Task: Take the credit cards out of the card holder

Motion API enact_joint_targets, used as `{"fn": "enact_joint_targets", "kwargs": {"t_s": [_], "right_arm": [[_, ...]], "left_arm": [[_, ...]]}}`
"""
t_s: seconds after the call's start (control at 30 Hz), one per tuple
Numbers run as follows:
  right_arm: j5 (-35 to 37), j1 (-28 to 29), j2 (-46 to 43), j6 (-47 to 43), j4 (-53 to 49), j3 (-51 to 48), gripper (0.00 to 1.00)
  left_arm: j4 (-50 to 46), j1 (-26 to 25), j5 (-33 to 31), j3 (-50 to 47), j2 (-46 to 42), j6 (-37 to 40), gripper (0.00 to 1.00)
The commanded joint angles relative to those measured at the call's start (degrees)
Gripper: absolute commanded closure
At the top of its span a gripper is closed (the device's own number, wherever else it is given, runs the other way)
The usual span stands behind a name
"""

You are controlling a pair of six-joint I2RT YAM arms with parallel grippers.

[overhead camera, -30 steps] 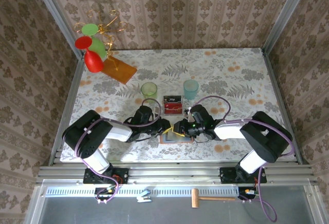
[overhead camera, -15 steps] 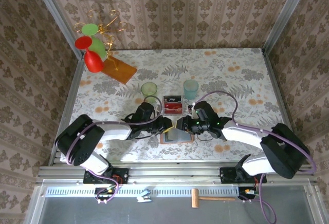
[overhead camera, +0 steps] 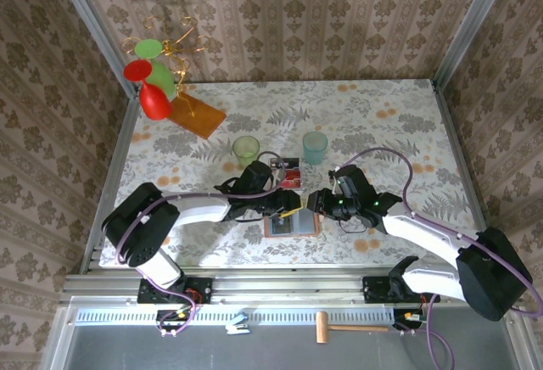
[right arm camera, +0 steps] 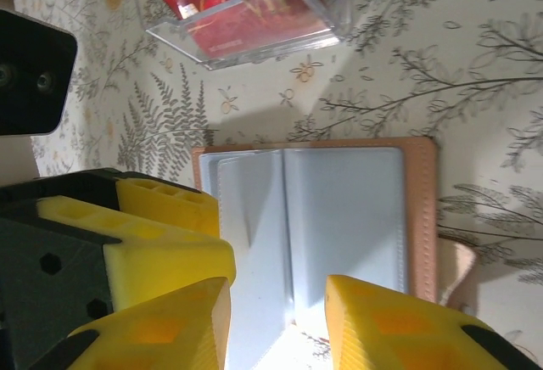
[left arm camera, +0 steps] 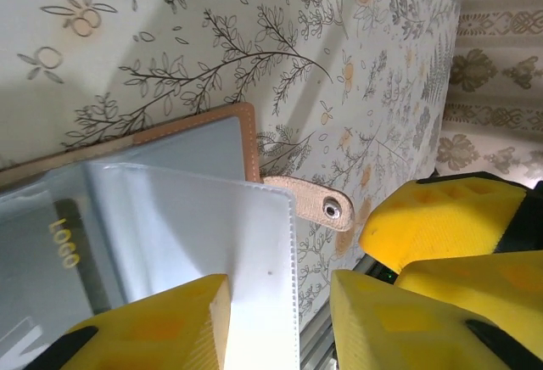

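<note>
Now the right claw (overhead camera: 313,203) has shifted rightward above the open card holder (overhead camera: 297,227).

Floral table (overhead camera: 382,124); open card holder (overhead camera: 293,224), clear tray (overhead camera: 286,172), green cup (overhead camera: 246,148), blue cup (overhead camera: 315,146), orange board (overhead camera: 196,114)

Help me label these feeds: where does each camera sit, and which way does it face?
Top external: above and behind, looking down on the table; left arm and right arm show.
Left wrist: on the left arm, facing the card holder; left gripper at bottom.
Right wrist: on the right arm, facing the card holder; right gripper at bottom.
Shared: both wrist views show the card holder.
</note>
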Motion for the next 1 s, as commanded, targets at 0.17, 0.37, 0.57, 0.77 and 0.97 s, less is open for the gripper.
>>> {"fn": "enact_joint_targets", "kwargs": {"t_s": [0.17, 0.37, 0.57, 0.77, 0.97], "right_arm": [[2.89, -1.54, -4.96, -1.47, -4.87, -2.33, 0.63], [2.87, -1.81, -6.09, -1.40, -4.77, -3.01, 0.62], [1.43, -1.81, -4.68, -0.65, -2.65, -3.41, 0.62], [-0.35, -1.81, -2.67, 0.01, -0.57, -3.05, 0.62], [-1.81, -1.73, -0.58, 1.08, 1.81, -2.63, 0.63]], "left_arm": [[-3.95, -1.41, 1.83, 5.35, 4.39, 2.60, 0.59], [-4.01, -1.80, 2.00, 6.21, 5.39, 2.70, 0.56], [-3.57, -1.84, 1.40, 5.15, 4.67, 2.34, 0.54], [-4.10, -1.64, 0.28, 3.89, 2.62, 2.68, 0.55], [-5.00, -1.11, -1.23, 1.59, -0.56, 3.04, 0.56]]}}
